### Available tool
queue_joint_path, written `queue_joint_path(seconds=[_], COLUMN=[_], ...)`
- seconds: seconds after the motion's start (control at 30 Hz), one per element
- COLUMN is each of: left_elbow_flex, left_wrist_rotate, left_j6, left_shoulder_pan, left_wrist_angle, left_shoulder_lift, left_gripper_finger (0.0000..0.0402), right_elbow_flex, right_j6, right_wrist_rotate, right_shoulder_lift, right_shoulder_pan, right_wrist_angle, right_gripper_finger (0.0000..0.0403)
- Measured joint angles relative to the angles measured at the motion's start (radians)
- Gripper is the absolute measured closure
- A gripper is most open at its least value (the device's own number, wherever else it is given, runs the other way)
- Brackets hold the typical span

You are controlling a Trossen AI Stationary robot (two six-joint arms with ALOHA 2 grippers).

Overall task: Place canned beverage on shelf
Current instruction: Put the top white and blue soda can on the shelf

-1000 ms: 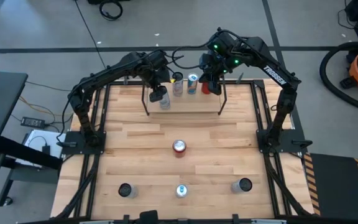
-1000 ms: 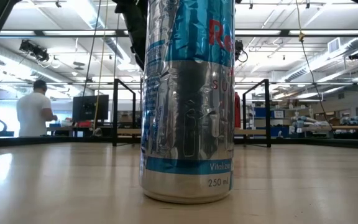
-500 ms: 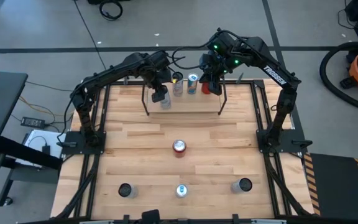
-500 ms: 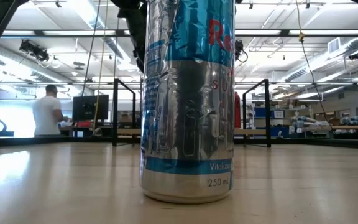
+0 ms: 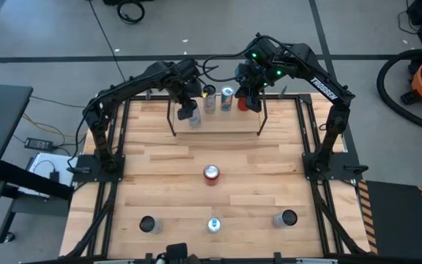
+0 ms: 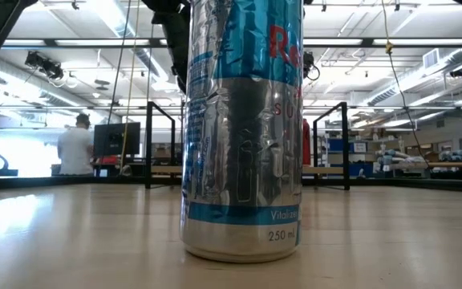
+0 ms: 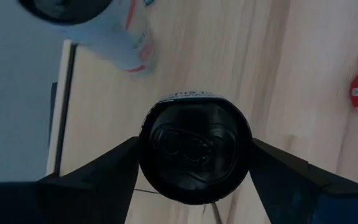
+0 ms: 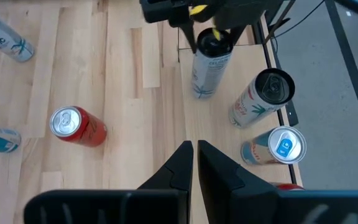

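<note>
My left gripper is shut on a pale canned beverage with a dark top. It holds the can over the left part of the shelf, a pale board between two black wire frames at the table's far edge. Three cans stand on the board: a white one, a blue-topped one and a red one. My right gripper hangs shut above the shelf's right part, holding nothing. My left gripper pinches the can's upper wall just below the rim between its two fingers, one on each side. The fingers come from above, slanting down. The can hangs about upright below them. Whether its base touches the board, I cannot tell.
A red can stands mid-table. Three more cans stand along the near edge; the middle one fills the low view. A person stands far off in the room behind.
</note>
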Motion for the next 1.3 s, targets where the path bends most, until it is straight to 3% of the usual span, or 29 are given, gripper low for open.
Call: queue_joint_path(seconds=[0.53, 0.77, 0.93, 1.1, 1.3], left_elbow_flex=[0.073, 0.064, 0.064, 0.068, 0.130], left_wrist_rotate=[-0.007, 0.109, 0.101, 0.023, 0.010], left_j6=[0.019, -0.034, -0.040, -0.017, -0.046], left_shoulder_pan=[0.127, 0.130, 0.103, 0.082, 0.078], left_wrist_angle=[0.003, 0.002, 0.001, 0.000, -0.006], left_shoulder_lift=[0.003, 0.001, 0.001, 0.001, -0.001], left_gripper_finger=[0.0111, 0.0111, 0.0111, 0.0111, 0.0111], right_elbow_flex=[0.000, 0.000, 0.000, 0.000, 0.000], right_j6=[0.000, 0.000, 0.000, 0.000, 0.000], right_wrist_rotate=[0.000, 0.000, 0.000, 0.000, 0.000], right_shoulder_lift=[0.000, 0.000, 0.000, 0.000, 0.000], right_shoulder_pan=[0.000, 0.000, 0.000, 0.000, 0.000], right_wrist_angle=[0.001, 0.001, 0.001, 0.001, 0.001], right_gripper_finger=[0.0372, 0.0372, 0.0372, 0.0372, 0.0372])
